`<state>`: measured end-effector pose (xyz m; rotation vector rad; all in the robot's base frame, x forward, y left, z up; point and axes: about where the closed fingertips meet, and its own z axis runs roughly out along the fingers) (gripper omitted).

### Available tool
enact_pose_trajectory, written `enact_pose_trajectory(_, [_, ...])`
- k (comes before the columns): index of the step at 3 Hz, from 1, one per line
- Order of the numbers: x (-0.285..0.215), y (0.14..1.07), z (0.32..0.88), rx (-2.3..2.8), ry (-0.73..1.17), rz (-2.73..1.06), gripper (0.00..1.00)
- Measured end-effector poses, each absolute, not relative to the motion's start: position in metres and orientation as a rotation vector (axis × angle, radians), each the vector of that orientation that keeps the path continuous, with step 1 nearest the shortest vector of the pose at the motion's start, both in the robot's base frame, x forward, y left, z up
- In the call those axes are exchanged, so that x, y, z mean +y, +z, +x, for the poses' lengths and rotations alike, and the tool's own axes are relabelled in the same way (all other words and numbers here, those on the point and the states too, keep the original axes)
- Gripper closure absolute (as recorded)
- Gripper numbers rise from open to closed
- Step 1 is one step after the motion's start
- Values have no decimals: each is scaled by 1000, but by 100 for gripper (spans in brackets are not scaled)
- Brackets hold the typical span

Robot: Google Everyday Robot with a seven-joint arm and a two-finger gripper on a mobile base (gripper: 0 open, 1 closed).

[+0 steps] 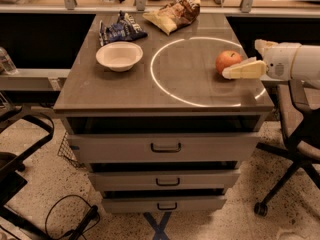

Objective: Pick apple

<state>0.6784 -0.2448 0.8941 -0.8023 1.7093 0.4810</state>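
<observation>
- Worktop (107, 91): a drawer unit's top, bearing a bright ring of light (152, 74).
- Apple (227, 61): rests on the worktop inside the ring, near its right edge and well apart from the bowl (119, 55) at left.
- Pincer (242, 60): reaches in from the right at apple height. Jaws stand wide. The near finger (245, 70) lies just beside the apple's front-right side and the far one sits back behind it. Nothing is held.
- Step in hand, as judged: final approach, with the grasp not yet made and the apple still seated on the worktop.
- Next move calls for: a little more advance leftward until the apple sits squarely between the jaws, then closing across its widest part and lifting straight up. A round fruit may roll off if nudged by one finger alone.
- Orientation: the apple is near-spherical, with no useful long axis. It appears to sit upright, but the stem dimple cannot be made out surely.
</observation>
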Motion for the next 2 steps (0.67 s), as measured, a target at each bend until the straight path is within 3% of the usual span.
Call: enact_pose_trajectory(2, [-230, 864, 678, 1720, 550, -801, 0])
